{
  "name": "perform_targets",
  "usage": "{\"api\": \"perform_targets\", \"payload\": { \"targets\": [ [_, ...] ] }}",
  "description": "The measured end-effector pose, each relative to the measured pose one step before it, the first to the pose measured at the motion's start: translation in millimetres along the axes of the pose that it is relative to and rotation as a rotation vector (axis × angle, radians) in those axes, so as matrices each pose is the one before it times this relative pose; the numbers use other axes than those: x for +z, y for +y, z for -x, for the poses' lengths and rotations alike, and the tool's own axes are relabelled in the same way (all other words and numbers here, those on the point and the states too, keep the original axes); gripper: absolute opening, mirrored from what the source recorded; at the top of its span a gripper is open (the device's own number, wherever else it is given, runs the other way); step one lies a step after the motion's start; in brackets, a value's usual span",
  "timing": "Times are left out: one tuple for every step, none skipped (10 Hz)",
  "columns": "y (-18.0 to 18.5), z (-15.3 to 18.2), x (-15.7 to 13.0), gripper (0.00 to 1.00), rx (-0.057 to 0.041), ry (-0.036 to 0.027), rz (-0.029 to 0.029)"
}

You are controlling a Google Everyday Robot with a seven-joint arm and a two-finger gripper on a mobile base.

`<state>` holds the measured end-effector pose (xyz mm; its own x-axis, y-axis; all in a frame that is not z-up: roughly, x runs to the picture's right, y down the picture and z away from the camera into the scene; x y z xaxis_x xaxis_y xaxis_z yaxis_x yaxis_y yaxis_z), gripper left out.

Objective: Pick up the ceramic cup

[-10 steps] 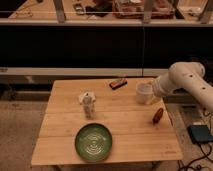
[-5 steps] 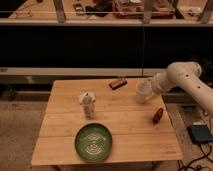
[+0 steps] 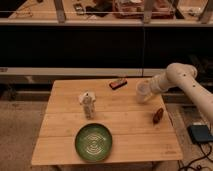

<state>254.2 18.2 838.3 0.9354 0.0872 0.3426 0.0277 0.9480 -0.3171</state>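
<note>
Bent arm [image 3: 181, 76] from right, claw [image 3: 151, 88] nearing upright ceramic cup [image 3: 142, 91]

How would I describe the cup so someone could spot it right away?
Find the wooden table and look near its back right corner, where the gripper at the end of the white arm nears the cup. It is a plain white cylinder with a wide mouth, stouter than the slim bottle and far smaller than the green plate.

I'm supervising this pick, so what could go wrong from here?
The ceramic cup looks tilted at the gripper; it might slip and drop onto the table. From there, a falling cup may hit the brown object nearby or roll off the right edge.
</note>
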Motion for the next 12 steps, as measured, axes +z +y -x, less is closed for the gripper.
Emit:
{"api": "perform_targets", "payload": {
  "targets": [
    [-0.73,-7.68,4.35,0.65,0.00728,-0.00879,0.00094],
    [-3.19,-8.88,5.7,0.65,0.00979,-0.01591,-0.00722],
    [-4.66,-7.16,3.49,0.65,0.00604,-0.01111,-0.01094],
    [-1.93,-7.21,4.54,0.65,0.002,-0.00626,-0.00424],
    [0.84,-5.95,4.6,0.65,-0.00143,-0.00011,0.0038],
    [3.71,-6.41,10.45,0.65,-0.01357,0.00543,0.02074],
    [5.31,-2.55,10.86,0.64,-0.02287,0.00734,0.03063],
    [5.21,-1.3,6.44,0.6,-0.0193,0.00222,0.02455],
    [11.5,-0.77,7.94,0.48,-0.03408,-0.00005,0.04724],
    [6.46,1.81,5.99,0.38,-0.02767,-0.00201,0.03204],
    [3.01,2.8,4.52,0.31,-0.0179,-0.00258,0.02181],
    [0.07,6.27,6.04,0.2,-0.01755,-0.00916,0.02324]
  ]
}}
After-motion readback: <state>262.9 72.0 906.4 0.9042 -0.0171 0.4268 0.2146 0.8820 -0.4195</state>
